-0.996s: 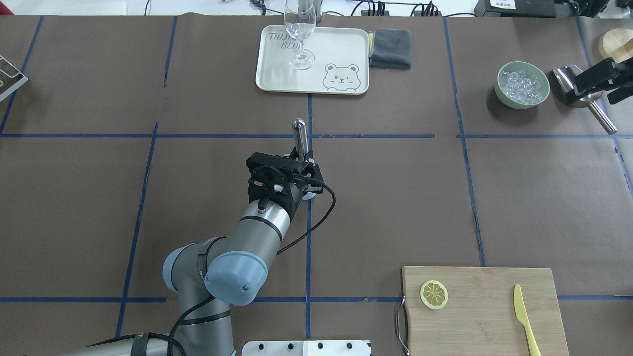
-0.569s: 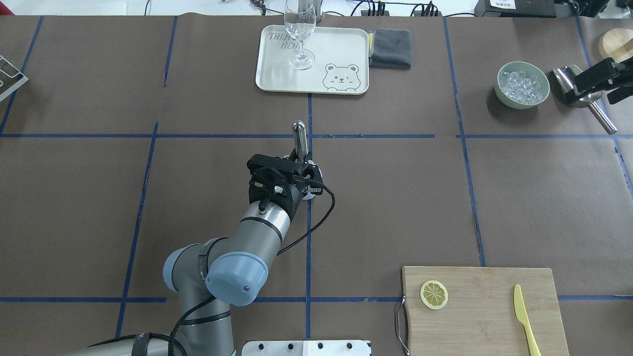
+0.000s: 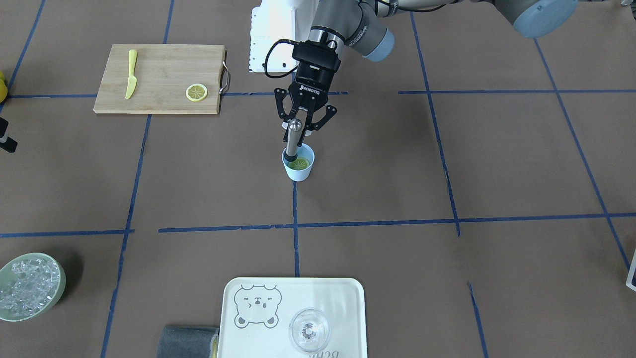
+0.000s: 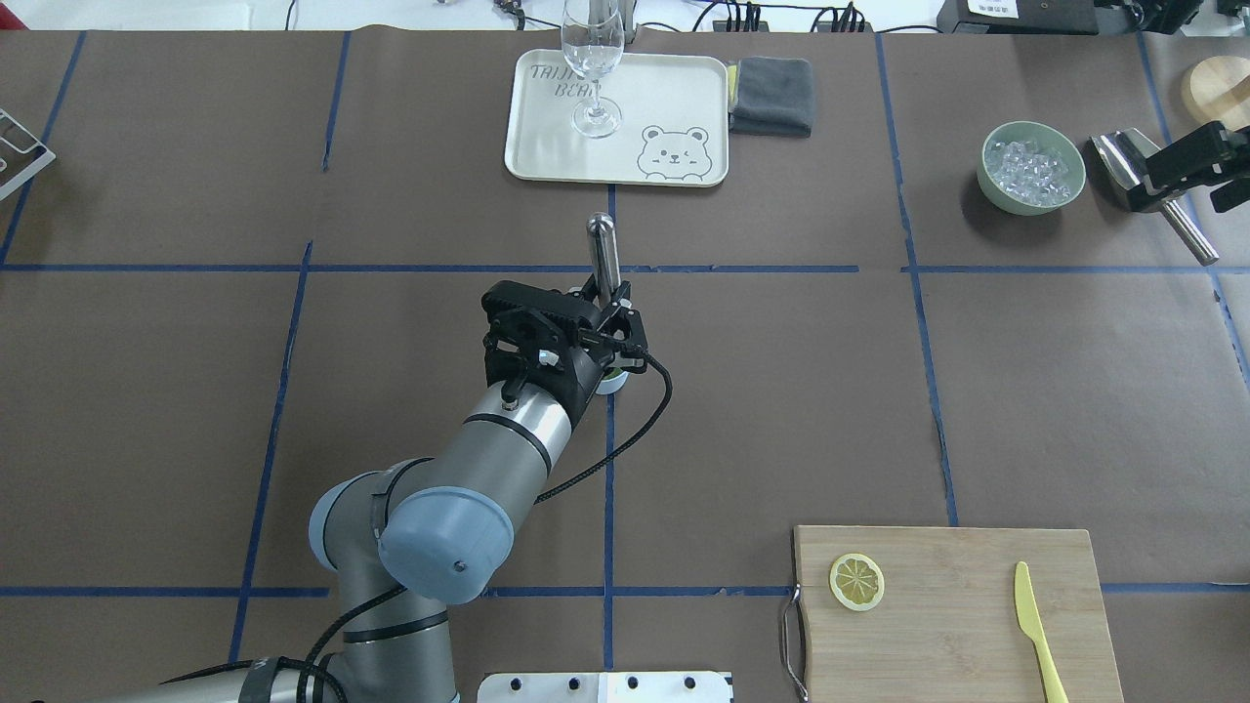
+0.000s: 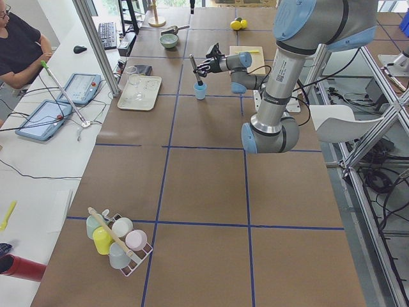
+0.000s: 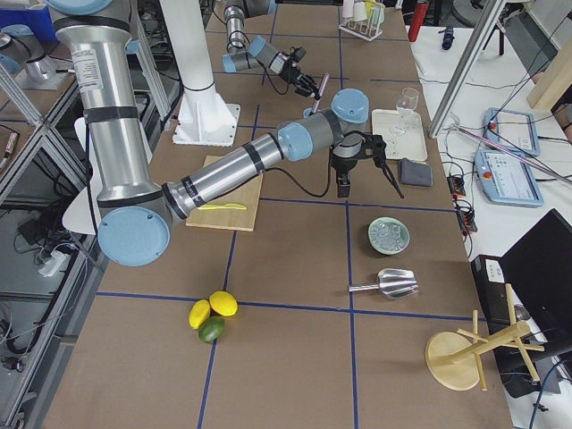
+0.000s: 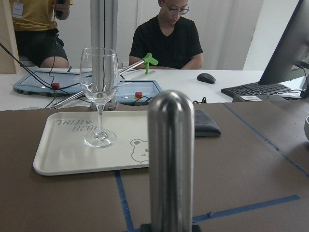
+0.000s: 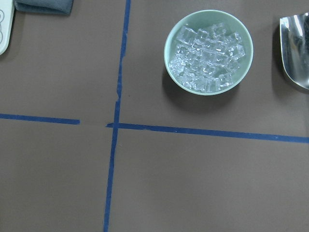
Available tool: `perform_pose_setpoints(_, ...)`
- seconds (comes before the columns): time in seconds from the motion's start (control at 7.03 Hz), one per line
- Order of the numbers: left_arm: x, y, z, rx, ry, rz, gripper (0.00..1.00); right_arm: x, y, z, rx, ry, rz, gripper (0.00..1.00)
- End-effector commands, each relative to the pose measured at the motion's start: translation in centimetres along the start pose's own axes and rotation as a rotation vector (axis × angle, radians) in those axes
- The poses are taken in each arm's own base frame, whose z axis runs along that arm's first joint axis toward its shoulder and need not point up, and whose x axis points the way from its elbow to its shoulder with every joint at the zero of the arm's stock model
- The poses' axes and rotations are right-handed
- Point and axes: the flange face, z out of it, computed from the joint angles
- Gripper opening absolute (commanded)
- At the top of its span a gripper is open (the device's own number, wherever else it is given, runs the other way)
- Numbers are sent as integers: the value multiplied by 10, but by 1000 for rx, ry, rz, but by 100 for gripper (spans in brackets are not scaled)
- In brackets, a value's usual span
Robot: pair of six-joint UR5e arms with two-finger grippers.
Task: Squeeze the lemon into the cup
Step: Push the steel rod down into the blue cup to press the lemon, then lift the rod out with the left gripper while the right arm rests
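The left gripper (image 3: 299,130) had its jaws closed on the shaft of a steel muddler (image 3: 292,139), taking it partway up, so the rounded top stood clear above and the lower end reached into the cup (image 3: 298,175). The cup stood upright near the middle of the surface (image 3: 447,278), on a blue tape line, with nothing bracing it. The lemon (image 3: 300,163) lay flat on the bottom of the cup, segment face up, with the muddler's foot at its edge; whether they touched could not be told. A second slice (image 3: 197,92) sat on the cutting board (image 3: 159,59), near a yellow knife (image 3: 131,72). The right gripper (image 4: 1182,181) hung well apart from all this, just beside the bowl of ice (image 4: 984,186), its jaws spread and holding nothing. The slice was probably soft, wet and slippery, so it would crush and tear rather than resist, and might slide out from under the foot. It was better worked through the tool than pinched, with the foot pressed onto the spoked face. The cup looked light and would likely skid or tip under an off-centre push, so the press wanted to come straight down. If steadied, the cup was best taken by its outer wall below the rim.
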Motion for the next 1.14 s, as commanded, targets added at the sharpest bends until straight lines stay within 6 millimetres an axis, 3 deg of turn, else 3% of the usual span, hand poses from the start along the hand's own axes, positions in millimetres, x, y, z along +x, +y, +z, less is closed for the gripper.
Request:
perform_pose_setpoints(0.0, -20, -36, -18, -5, 51, -1, 0, 50, 19, -3, -3, 26, -21, 100)
perform_pose_setpoints(0.14, -43, -69, -21, -16, 88, -14, 0, 79, 31, -2, -12, 44, -45, 100)
perform_pose_setpoints(0.43, -81, -110, -12, -78, 147, -11, 0, 138, 41, -1, -27, 60, -84, 100)
perform_pose_setpoints(0.85, -148, -184, -11, -263, 192, 15, 0, 171, 49, 0, -34, 67, -46, 100)
perform_pose_setpoints(1.0, -185, -190, -16, -350, 161, 12, 0, 168, 46, -3, -26, 68, -50, 100)
